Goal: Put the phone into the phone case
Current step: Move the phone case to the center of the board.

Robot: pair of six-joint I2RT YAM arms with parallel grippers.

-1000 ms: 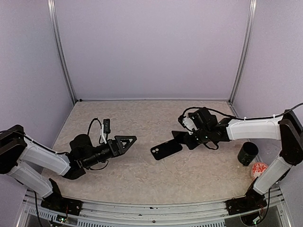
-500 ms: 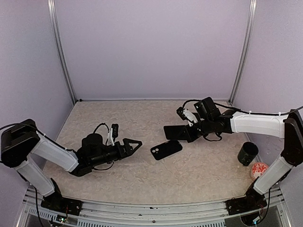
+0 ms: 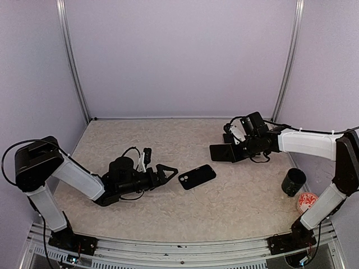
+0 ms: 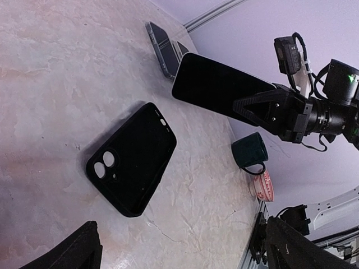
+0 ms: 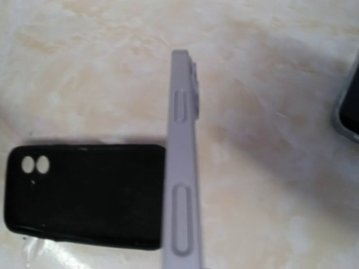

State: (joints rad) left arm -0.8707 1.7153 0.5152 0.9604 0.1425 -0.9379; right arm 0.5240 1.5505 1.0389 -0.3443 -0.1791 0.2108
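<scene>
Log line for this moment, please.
left end effector: open, near black phone case on table | right end effector: shut on held phone | phone case: on table, untouched

Marbled beige table [image 3: 168, 140]. Black lying phone [image 3: 197, 176] case; black-faced, lilac-edged held phone [image 4: 219, 84]. Translucent grey case [image 4: 162, 47]. At four o'clock, dark green mug [image 3: 293, 181], red-patterned white cup [image 3: 307, 200].

The marbled table [image 3: 168, 140] carries 1 black phone [image 3: 197, 176] case [image 4: 162, 47] and 1 dark mug [image 3: 293, 181].
</scene>
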